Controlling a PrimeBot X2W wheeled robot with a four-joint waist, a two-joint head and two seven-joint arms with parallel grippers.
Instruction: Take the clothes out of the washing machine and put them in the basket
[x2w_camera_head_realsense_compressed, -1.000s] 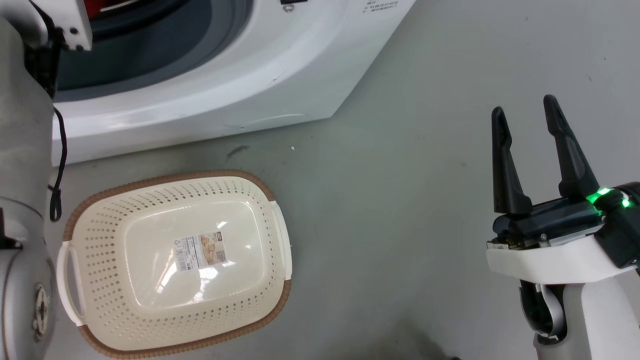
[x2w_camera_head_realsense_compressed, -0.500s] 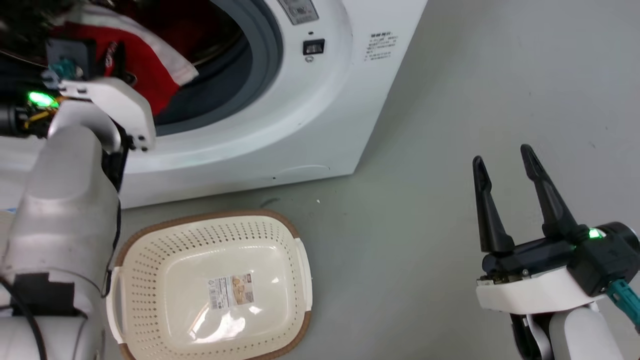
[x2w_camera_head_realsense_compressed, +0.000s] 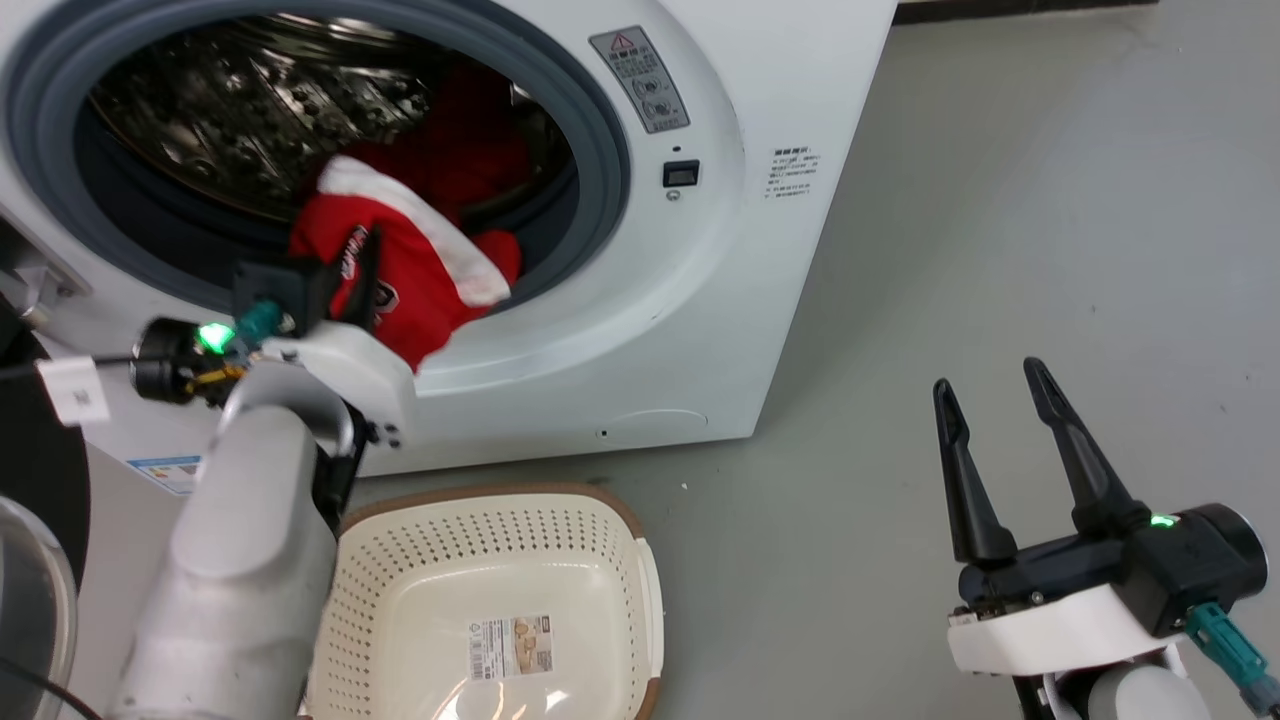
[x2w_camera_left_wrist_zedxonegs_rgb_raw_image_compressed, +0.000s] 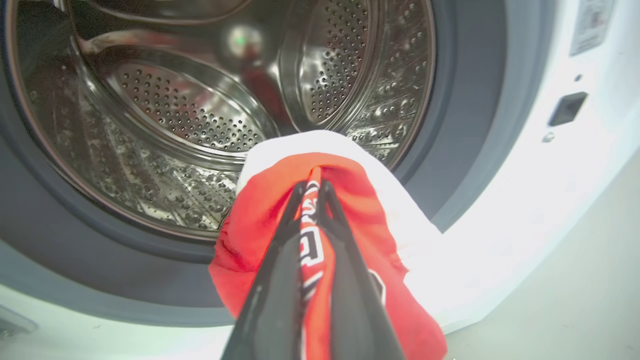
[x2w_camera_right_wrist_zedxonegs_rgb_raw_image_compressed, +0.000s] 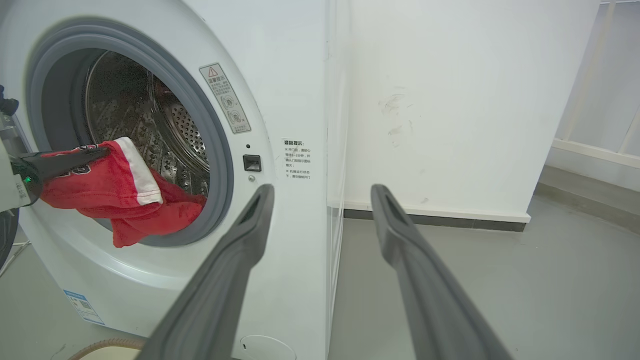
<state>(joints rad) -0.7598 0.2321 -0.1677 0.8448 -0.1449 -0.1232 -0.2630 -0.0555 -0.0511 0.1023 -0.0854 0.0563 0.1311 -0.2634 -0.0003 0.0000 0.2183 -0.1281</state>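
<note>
Left claw (x2w_camera_left_wrist_zedxonegs_rgb_raw_image_compressed: 313, 181) clenched on red clothes (x2w_camera_head_realsense_compressed: 420, 290) at washing machine (x2w_camera_head_realsense_compressed: 790, 90) mouth, basket (x2w_camera_head_realsense_compressed: 480, 494) below; right claw (x2w_camera_head_realsense_compressed: 985, 375) spread.

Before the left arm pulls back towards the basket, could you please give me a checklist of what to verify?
1. Grip: left gripper shut on the red fabric garment with white trim: ok.
2. Garment free of the white front-loading washing machine: its lower part lies across the grey porthole rim: not ok.
3. Cream perforated plastic basket upright on the floor below the porthole: ok.
4. Right gripper open, apart from machine and basket: ok.
5. Red cloth deeper in the steel drum, separate piece or the same one: cannot tell.
</note>
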